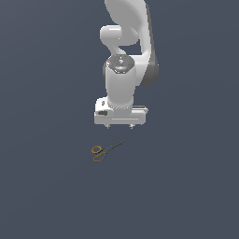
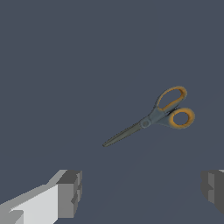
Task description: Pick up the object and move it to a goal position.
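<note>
The scissors point(image 1: 104, 151) lie flat on the dark floor, with two orange-lined dark loops toward the exterior view's left and thin dark blades pointing toward its right. My gripper point(image 1: 120, 126) hangs above the floor, behind and slightly to the exterior view's right of them, not touching. In the wrist view the scissors point(image 2: 154, 116) lie ahead of my gripper point(image 2: 142, 190), outside the gap between the fingers. The fingers point(image 2: 70, 192) stand wide apart and hold nothing.
The plain dark grey floor point(image 1: 186, 186) spreads in all directions. The white arm point(image 1: 123, 56) rises behind the gripper. No goal marker shows.
</note>
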